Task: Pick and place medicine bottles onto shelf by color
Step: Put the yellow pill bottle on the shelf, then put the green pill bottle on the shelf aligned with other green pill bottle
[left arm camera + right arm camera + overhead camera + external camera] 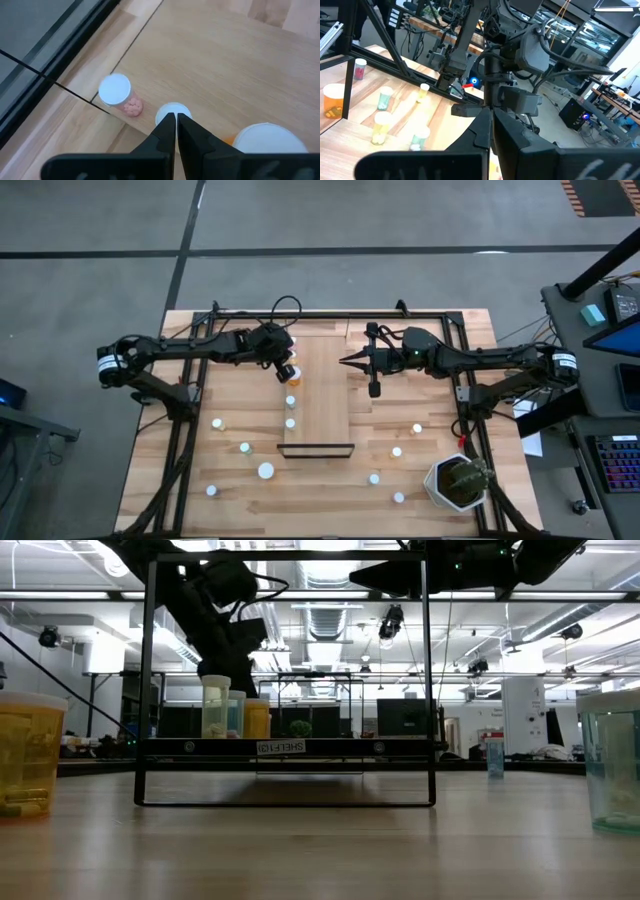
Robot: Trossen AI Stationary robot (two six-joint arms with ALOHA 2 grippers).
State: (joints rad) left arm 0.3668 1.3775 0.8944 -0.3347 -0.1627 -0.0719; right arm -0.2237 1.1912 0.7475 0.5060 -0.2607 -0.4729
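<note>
High view: the left gripper (291,376), fingers pressed together and holding nothing, hangs over the left edge of the shelf (322,395), above the bottles (290,402) lined up there. The right gripper (345,362), also closed and empty, hovers over the shelf's right side. More medicine bottles (243,448) stand scattered on the table (230,500) either side

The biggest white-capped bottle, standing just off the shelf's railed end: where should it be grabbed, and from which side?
Probably from straight above, with the fingers closing across the round body just under the cap. The big bottle stands upright with its cap up and clear of its smaller neighbours, so there looks to be free room around it. The shelf sits beside it, not touching.
</note>
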